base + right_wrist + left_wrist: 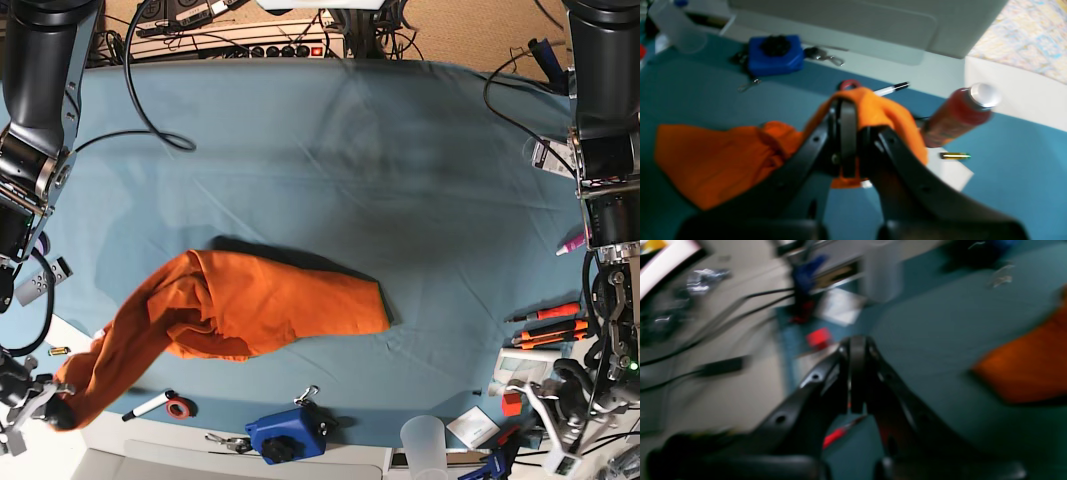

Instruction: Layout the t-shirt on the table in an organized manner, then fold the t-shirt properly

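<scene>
- Our right claw (848, 133) is clamped on a bunched edge of the plain bright orange soft-fabric t-shirt (260, 305); in the right wrist view the cloth wraps over the closed jaws.
- In the base view that claw (55, 410) sits past the bench's near left corner, so the shirt runs from it in a drawn-out rope up onto the bench.
- Our left claw (857, 373) is pressed together on nothing, hanging over the other near corner, well apart from the shirt.
- The rest of the shirt lies crumpled and doubled over itself on the wide bench covered in teal-blue cloth (400, 150), left of centre.
- Close to the held edge we see a red metal bottle with a silver cap (957, 115), a white marker pen with a black cap (890, 89) and a blue plastic box (775, 55).
- We judge the step in hand to be laying out, with folding not yet begun.
- To do it well we would carry the held edge back over the open middle of the bench, keep the cloth low so it drags flat, steer clear of the bottle and pen, and bring the left claw in for the opposite edge to spread the shirt.
</scene>
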You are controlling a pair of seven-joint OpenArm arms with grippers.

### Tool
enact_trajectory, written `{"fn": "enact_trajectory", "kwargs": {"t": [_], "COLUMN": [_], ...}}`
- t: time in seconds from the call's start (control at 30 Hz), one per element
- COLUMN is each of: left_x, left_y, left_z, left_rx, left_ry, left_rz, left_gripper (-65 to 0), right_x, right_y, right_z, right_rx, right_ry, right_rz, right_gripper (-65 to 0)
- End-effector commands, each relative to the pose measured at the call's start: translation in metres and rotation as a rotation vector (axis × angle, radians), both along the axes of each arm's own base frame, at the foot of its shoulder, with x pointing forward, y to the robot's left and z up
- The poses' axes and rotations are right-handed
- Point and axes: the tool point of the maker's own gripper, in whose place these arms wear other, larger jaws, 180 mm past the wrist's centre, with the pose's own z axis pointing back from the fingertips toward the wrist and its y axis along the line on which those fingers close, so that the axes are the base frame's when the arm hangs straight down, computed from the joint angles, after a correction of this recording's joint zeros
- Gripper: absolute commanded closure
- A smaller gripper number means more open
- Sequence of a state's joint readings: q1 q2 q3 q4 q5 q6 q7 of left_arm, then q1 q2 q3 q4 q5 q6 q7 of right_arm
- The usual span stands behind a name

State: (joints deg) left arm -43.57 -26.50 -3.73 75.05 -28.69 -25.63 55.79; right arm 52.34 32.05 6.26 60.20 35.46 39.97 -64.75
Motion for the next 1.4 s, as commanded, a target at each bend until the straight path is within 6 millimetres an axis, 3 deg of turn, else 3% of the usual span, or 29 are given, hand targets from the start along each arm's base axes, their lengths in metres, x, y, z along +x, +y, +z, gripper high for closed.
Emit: {"fn": "enact_trajectory", "kwargs": {"t": [0.0, 0.13, 0.27, 0.33, 0.37, 0.5, 0.6, 0.77, 0.97, 1.1, 1.23, 1.37], "left_x": [0.004, -0.010, -0.037, -0.050, -0.053, -0.052, -0.047, -0.062, -0.062, -0.064, -0.064, -0.066], "left_y": [-0.011, -0.065, -0.146, -0.185, -0.202, -0.246, -0.263, -0.299, -0.320, -0.340, -0.340, -0.328], "left_z": [0.020, -0.015, -0.058, -0.071, -0.076, -0.084, -0.087, -0.099, -0.128, -0.129, -0.144, -0.171], "left_rx": [-0.024, -0.119, -0.206, -0.219, -0.209, -0.144, -0.064, 0.002, 0.003, -0.015, 0.039, 0.075], "left_ry": [-0.041, 0.052, 0.129, 0.143, 0.137, 0.057, 0.029, 0.022, 0.098, 0.077, 0.099, 0.166], "left_rz": [-0.034, -0.156, -0.333, -0.408, -0.430, -0.420, -0.366, -0.455, -0.458, -0.483, -0.476, -0.451], "left_gripper": [0.0, 0.0, 0.0, 0.0, -1.9, -24.7, -26.8, -26.7, -26.7, -26.7, -26.7, -26.1], "right_x": [0.000, -0.018, -0.039, -0.051, -0.057, -0.082, -0.100, -0.128, -0.154, -0.172, -0.183, -0.186], "right_y": [0.000, 0.012, 0.015, 0.016, 0.016, 0.015, 0.010, -0.010, -0.030, -0.032, -0.030, -0.030], "right_z": [0.021, -0.026, -0.077, -0.102, -0.114, -0.151, -0.167, -0.176, -0.185, -0.202, -0.211, -0.214], "right_rx": [0.021, 0.071, 0.090, 0.094, 0.094, 0.123, 0.189, 0.315, 0.427, 0.437, 0.456, 0.455], "right_ry": [-0.052, 0.096, 0.218, 0.273, 0.301, 0.390, 0.423, 0.422, 0.391, 0.434, 0.457, 0.464], "right_rz": [0.012, 0.060, 0.072, 0.071, 0.070, 0.065, 0.045, -0.024, -0.099, -0.120, -0.120, -0.121], "right_gripper": [0.0, 0.0, 0.0, 0.0, 0.0, 0.0, 0.0, 0.0, 0.0, 0.0, 0.0, 0.0]}}
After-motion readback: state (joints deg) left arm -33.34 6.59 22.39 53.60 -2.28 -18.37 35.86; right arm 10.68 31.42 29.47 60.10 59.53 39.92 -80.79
